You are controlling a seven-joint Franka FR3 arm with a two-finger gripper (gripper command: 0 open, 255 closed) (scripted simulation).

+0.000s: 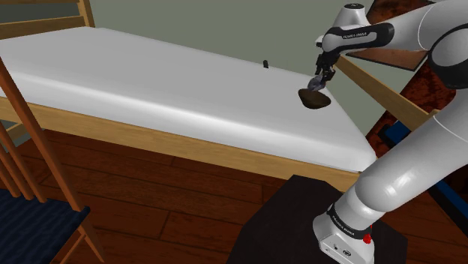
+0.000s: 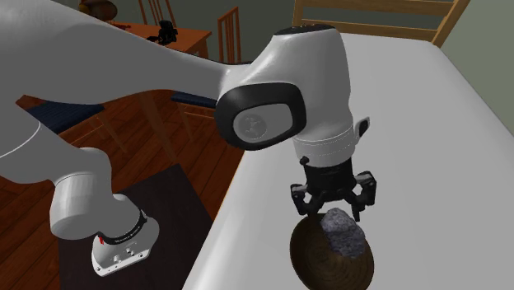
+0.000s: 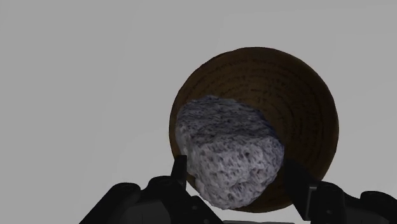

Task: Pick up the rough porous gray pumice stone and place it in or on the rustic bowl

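A rough grey speckled pumice stone is held between my fingers, above the dark brown ribbed bowl. My black gripper hovers just above with its fingers closed on either side of the stone. From the second exterior view the stone hangs from the gripper over the bowl. In the shoulder view the gripper stands over the bowl near the white surface's right corner.
The bowl sits on a broad white surface with a wooden frame. A small black object stands at its far edge. A wooden chair is at the shoulder view's lower left. A wooden table stands behind the arm.
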